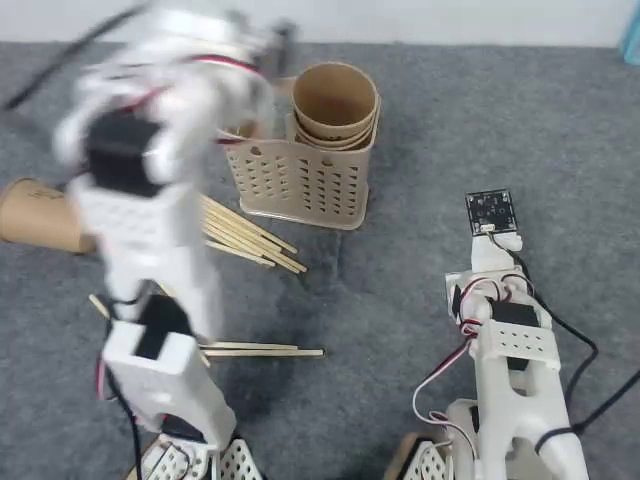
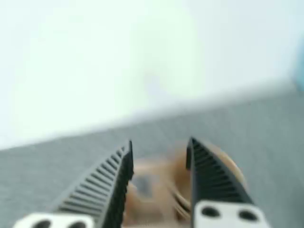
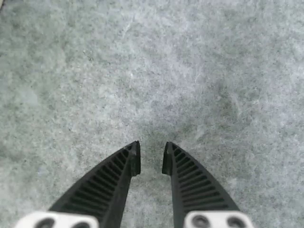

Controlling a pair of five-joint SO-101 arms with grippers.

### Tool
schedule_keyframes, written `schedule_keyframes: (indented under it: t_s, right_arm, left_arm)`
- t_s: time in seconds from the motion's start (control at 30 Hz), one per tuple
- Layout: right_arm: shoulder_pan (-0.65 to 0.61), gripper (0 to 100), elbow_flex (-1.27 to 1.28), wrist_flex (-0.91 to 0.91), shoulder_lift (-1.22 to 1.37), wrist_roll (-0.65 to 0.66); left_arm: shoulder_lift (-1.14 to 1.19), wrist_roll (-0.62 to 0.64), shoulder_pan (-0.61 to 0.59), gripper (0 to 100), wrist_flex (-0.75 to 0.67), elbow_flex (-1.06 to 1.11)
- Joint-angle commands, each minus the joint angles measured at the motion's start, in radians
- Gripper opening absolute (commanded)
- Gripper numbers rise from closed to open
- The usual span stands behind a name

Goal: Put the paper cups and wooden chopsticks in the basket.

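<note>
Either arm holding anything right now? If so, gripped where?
Nothing is held. The left gripper is open near the basket, with nothing in its gap. The right gripper is open over the bare mat.

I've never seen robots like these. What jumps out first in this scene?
A tan basket stands at the far middle of the grey mat, a stack of paper cups nested in it. Wooden chopsticks lie strewn in front of it, and a lone paper cup lies on its side at the left edge. The left gripper is raised by the basket.
</note>
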Motion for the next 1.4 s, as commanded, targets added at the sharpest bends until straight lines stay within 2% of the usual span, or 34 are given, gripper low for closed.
schedule_keyframes:
  t_s: [0.0, 0.27, 0.47, 0.7, 1.07, 1.2, 1.37]
  right_arm:
    - [-0.004, 9.1, -0.006, -0.018, -0.033, 0.015]
    - [-0.007, 9.1, -0.006, -0.018, -0.033, 0.015]
    - [-0.007, 9.1, -0.006, -0.010, -0.033, 0.015]
    - [-0.007, 9.1, -0.005, -0.007, -0.033, 0.014]
    - [-0.008, 9.1, 0.003, -0.007, -0.035, 0.014]
    - [-0.008, 9.1, 0.003, -0.008, -0.035, 0.014]
    - [-0.008, 9.1, 0.003, -0.008, -0.035, 0.014]
  left_arm:
    - [-0.018, 0.035, -0.252, 18, 0.034, -0.107]
    - [0.018, 0.028, -0.770, 18, 0.014, -0.001]
    - [0.161, -0.084, -1.007, 18, -0.132, 0.143]
    - [0.407, -0.210, -1.112, 18, -0.376, 0.185]
    - [0.597, -0.391, -1.232, 18, -0.583, 0.183]
    - [0.654, -0.442, -1.270, 18, -0.628, 0.183]
    - [0.701, -0.465, -1.326, 18, -0.618, 0.186]
